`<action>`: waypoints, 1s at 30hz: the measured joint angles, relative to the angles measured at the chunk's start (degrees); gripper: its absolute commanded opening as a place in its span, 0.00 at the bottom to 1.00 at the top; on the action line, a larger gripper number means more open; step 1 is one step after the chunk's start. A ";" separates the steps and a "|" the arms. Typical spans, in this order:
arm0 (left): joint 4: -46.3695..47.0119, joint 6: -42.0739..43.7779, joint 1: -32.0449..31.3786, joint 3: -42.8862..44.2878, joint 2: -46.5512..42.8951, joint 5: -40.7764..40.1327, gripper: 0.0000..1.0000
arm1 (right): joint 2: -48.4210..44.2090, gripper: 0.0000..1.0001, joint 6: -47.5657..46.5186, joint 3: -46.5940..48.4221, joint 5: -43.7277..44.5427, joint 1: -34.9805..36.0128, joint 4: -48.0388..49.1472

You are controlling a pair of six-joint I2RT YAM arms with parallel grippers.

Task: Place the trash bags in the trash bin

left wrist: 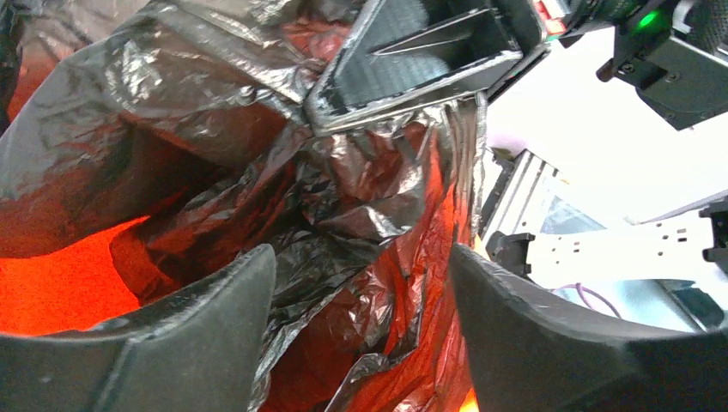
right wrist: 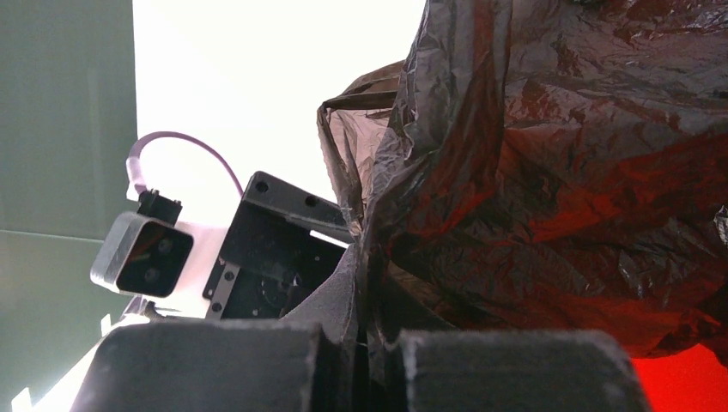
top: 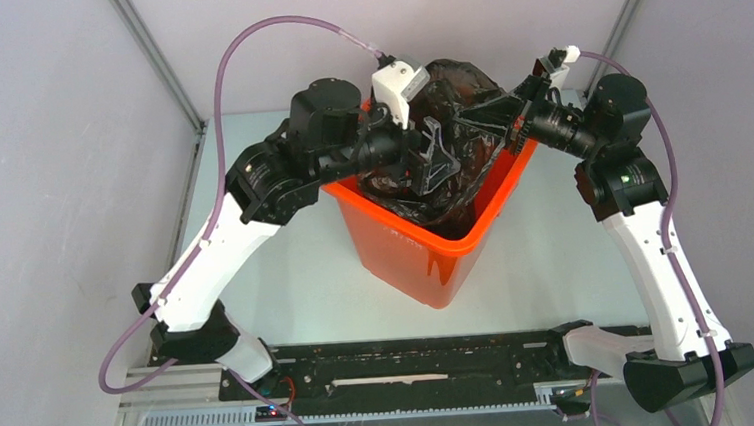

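The orange trash bin (top: 426, 255) stands in the middle of the table. The glossy black trash bag (top: 457, 92) sits partly inside it and bulges above the far rim. My left gripper (top: 436, 159) is open over the bin's mouth, its fingers either side of crumpled bag folds (left wrist: 343, 197); the bin's orange shows through (left wrist: 60, 287). My right gripper (top: 494, 115) is shut on a fold of the bag at the far right rim. In the right wrist view the jaws (right wrist: 365, 275) pinch the bag's edge, with the bag (right wrist: 549, 172) billowing to the right.
Grey walls close in the table on the left, right and back. The two grippers are close together above the bin; the right gripper (left wrist: 421, 60) shows at the top of the left wrist view. A black rail (top: 414, 366) runs along the near edge.
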 measured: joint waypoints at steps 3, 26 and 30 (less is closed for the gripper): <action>0.46 0.79 -1.57 0.28 0.22 -2.60 0.74 | 0.02 0.00 0.55 -0.04 0.02 0.09 0.39; -0.37 2.43 -3.19 5.29 4.74 -11.67 0.00 | 0.61 0.11 0.48 -0.04 -0.26 0.55 0.61; -0.44 2.99 -3.19 5.95 3.91 -14.84 0.00 | 0.61 0.45 -0.57 -0.04 -1.27 -0.59 -0.09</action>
